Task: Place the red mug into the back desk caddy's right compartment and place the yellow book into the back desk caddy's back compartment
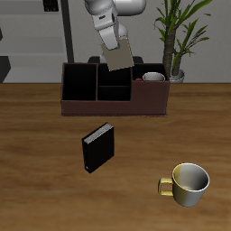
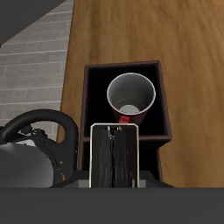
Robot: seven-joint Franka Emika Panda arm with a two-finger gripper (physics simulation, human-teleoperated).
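Note:
The red mug (image 1: 153,77) (image 2: 131,96) stands upright inside the right compartment (image 2: 98,122) of the back desk caddy (image 1: 113,108) (image 2: 86,96). My gripper (image 1: 116,54) is shut on the yellow book (image 1: 120,60) (image 2: 115,157), a thin grey-tan book held on edge. The book hangs over the caddy's small middle sections, beside the mug's compartment. Its lower edge is about level with the caddy's rim. Whether it reaches into the back compartment I cannot tell.
A black book (image 1: 98,147) stands on the table between the caddy and the front edge. A white mug with a yellow handle (image 1: 185,183) sits near the front edge. A potted plant (image 1: 176,41) stands behind the caddy's mug end.

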